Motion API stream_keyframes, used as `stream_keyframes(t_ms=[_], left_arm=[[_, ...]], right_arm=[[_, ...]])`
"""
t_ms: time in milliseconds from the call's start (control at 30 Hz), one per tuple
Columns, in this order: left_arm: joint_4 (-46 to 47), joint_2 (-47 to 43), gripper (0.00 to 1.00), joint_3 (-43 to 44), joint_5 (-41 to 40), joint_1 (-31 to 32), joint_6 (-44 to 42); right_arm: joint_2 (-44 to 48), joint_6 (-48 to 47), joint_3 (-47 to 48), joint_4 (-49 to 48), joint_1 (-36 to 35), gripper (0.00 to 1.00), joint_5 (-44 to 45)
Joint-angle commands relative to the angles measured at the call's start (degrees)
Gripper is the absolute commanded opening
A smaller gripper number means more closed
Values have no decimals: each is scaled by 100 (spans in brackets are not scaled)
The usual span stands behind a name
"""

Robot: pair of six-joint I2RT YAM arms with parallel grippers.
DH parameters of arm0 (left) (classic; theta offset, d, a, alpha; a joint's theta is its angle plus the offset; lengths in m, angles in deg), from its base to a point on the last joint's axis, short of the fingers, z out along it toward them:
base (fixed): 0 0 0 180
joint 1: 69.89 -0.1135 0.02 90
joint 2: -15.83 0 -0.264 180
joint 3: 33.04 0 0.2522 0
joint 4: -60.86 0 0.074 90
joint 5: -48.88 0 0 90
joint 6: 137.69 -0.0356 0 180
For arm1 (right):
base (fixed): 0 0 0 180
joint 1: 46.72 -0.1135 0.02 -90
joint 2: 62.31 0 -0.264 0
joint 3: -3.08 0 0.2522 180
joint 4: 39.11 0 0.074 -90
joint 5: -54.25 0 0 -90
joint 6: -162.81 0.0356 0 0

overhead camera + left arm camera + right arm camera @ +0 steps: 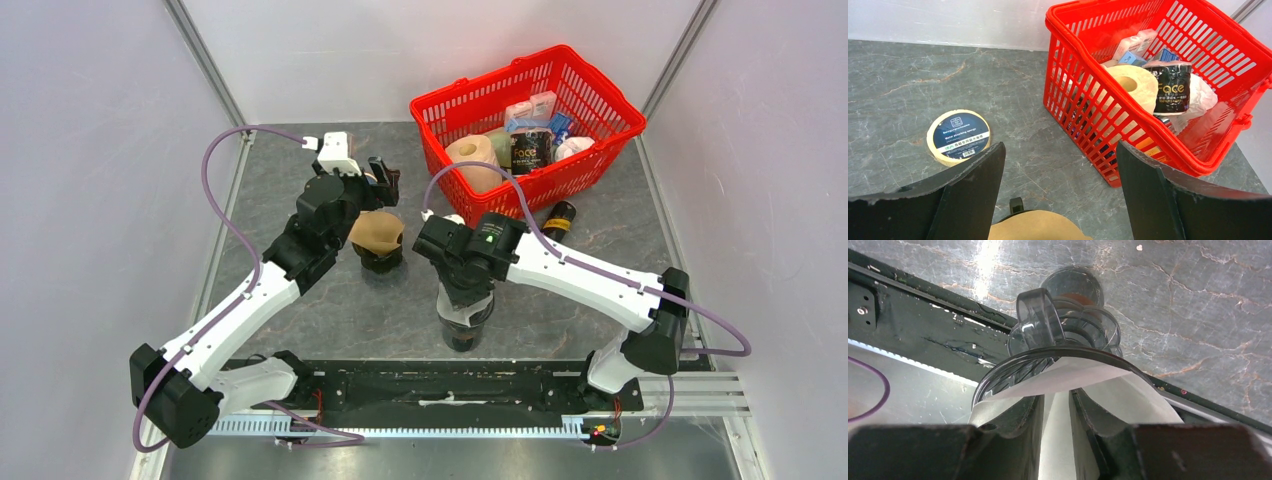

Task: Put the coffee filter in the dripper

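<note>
A white filter sits around the nearly closed fingers of the right gripper, inside the clear dripper near the table's front edge. The left gripper is held wide open and empty above a brown filter. Behind are seen a red basket and a round sponge.

White paper filter sits inside the clear dripper.

Open tabletop left of dripper; red basket crowds the back right.
</note>
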Motion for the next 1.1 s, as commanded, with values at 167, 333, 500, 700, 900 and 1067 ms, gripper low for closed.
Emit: stream_keyframes(t_ms=[167,333,500,700,900,1067], left_arm=[[327,-43,88,-108,-205,-39,-185],[318,-61,88,-125,-306,-37,-205],[327,-73,88,-134,-368,-50,-233],[327,-95,88,-143,-442,-48,-247],[327,-97,88,-152,-482,-49,-246],[327,-120,88,-160,-512,-53,-247]], right_arm=[[-39,973,17,266,-159,42,457],[-59,1163,33,398,-165,48,570],[-32,1210,-19,405,-175,52,634],[-54,1202,-58,373,-180,56,695],[-30,1226,-69,377,-175,64,738],[23,1280,-169,379,-176,68,812]])
